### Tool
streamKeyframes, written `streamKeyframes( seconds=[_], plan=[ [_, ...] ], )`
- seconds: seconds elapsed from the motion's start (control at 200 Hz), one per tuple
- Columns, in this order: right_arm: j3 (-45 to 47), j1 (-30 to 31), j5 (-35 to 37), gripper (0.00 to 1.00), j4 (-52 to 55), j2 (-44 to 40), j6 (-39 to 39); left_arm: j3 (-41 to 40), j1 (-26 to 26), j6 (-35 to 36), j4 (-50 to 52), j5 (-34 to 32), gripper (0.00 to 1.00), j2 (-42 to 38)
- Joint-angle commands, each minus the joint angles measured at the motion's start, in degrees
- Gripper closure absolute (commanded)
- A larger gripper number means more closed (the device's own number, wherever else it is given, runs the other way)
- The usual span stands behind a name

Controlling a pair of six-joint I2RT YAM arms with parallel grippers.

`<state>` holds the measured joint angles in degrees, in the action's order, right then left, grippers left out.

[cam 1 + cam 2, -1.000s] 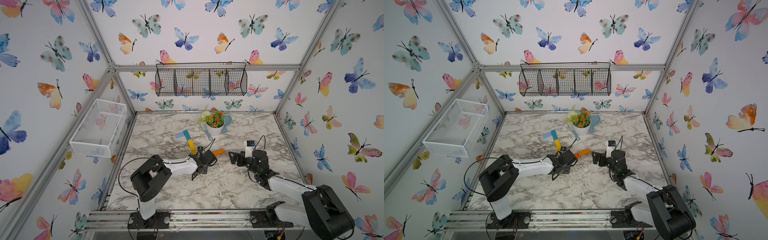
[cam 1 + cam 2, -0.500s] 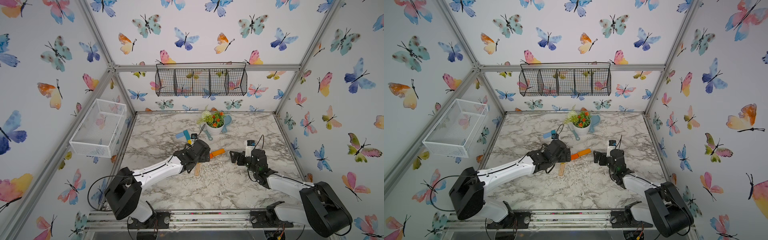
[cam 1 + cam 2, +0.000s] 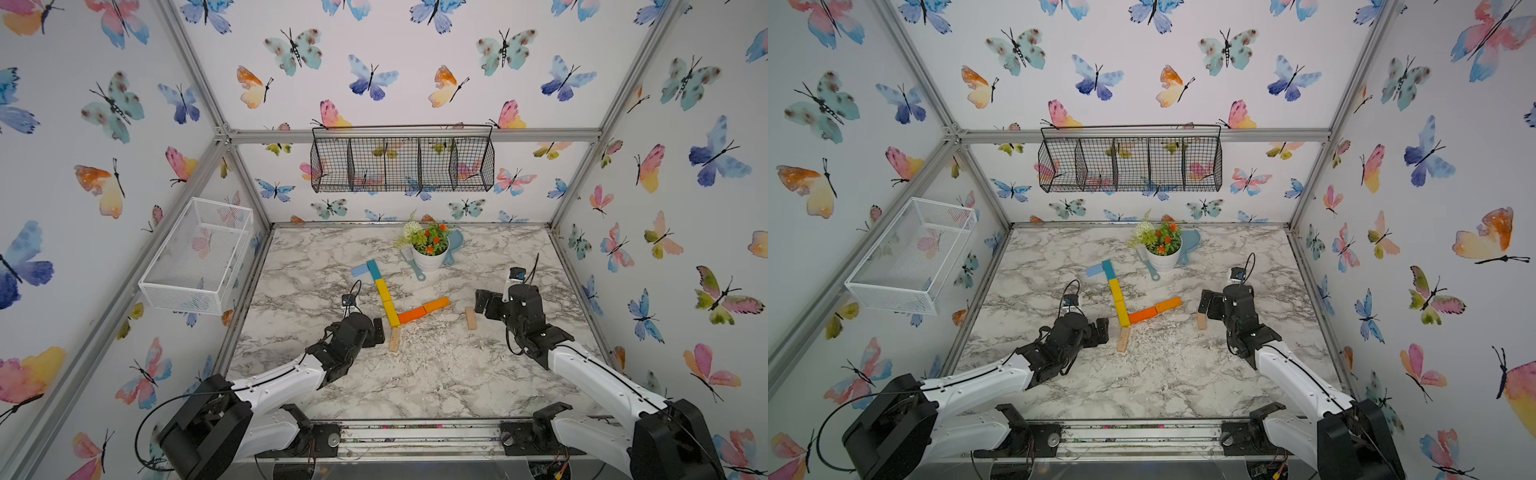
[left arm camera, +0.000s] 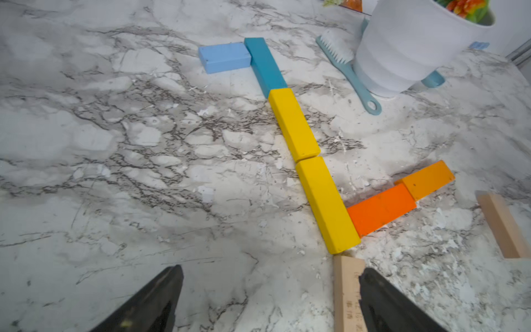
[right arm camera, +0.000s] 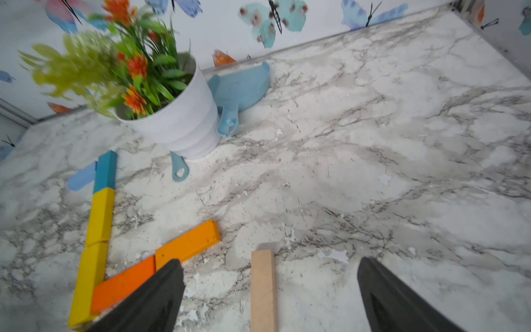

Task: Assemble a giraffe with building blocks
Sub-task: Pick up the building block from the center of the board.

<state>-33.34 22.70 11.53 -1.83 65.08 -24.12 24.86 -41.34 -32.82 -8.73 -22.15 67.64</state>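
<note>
A marble-patterned table (image 3: 415, 382) fills the floor of a booth papered with butterflies, and a white flower pot (image 3: 430, 261) stands near the back wall.

In both top views the giraffe (image 3: 390, 313) lies flat on the robot's side of the pot. Its blue head is the part closest to the pot, and its yellow neck runs away from the pot to an orange body. A wood leg bar (image 3: 395, 338) continues from the neck end farthest from the pot. The left gripper (image 3: 376, 334) sits just beside that bar. A loose wood bar (image 3: 470, 318) lies apart from the giraffe, in front of the pot on the right arm's side, by the right gripper (image 3: 484, 305).

In a top view the left gripper (image 3: 1100, 332) is near the wood leg bar (image 3: 1123, 340), and the right gripper (image 3: 1208, 307) stands over the loose wood bar (image 3: 1202, 321).

The left wrist view shows the left gripper (image 4: 270, 299) spread wide and holding nothing. The wood leg bar (image 4: 346, 293) lies just inside one finger, its end meeting the yellow neck. A teal brush (image 4: 344, 66) rests against the pot (image 4: 411, 49).

The right wrist view shows the right gripper (image 5: 270, 276) fully spread and empty. The loose wood bar (image 5: 263, 301) lies between its fingers with a gap on each side. A blue scoop (image 5: 241, 86) lies behind the pot (image 5: 184, 120).
</note>
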Motion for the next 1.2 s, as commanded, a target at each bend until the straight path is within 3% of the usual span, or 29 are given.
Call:
streamKeyframes(
  seconds=[0.0, 0.15, 0.365, 0.461, 0.886, 0.936, 1.081, 1.196],
  plan=[
    [-3.16, 0.02, -2.9, 0.0, 11.56, 5.55, 1.8, 1.6, 0.65, -0.39, -4.4, 0.08, 0.02, -1.11],
    [-6.99, -0.02, -7.25, 0.06, 17.22, 13.27, 0.72, 4.77, 0.65, -0.26, -4.7, 5.91, 0.0, 4.84],
    [-10.08, -0.01, -11.07, 0.32, 18.0, 17.39, 2.99, 7.98, 0.65, -0.84, -1.09, 7.28, 0.0, 8.42],
    [-11.43, 0.03, -12.88, 0.37, 17.58, 19.63, 3.84, 7.58, 0.76, -0.71, -1.38, 6.96, 0.0, 7.65],
    [-13.85, 0.07, -11.56, 0.39, 16.59, 25.46, 7.06, 7.68, 0.74, -0.03, -0.49, 6.12, 0.0, 7.39],
    [-14.15, 0.15, -10.99, 0.41, 16.76, 26.11, 7.07, 7.9, 0.74, 0.12, -0.54, 6.46, 0.0, 7.83],
    [-15.72, 0.7, -9.54, 0.63, 18.23, 28.58, 6.89, 8.51, 0.74, 0.12, -0.67, 8.2, 0.0, 9.24],
    [-16.91, 1.29, -7.38, 0.64, 19.82, 29.85, 6.71, 8.71, 0.74, -0.04, -0.33, 7.97, 0.0, 9.62]
  ],
)
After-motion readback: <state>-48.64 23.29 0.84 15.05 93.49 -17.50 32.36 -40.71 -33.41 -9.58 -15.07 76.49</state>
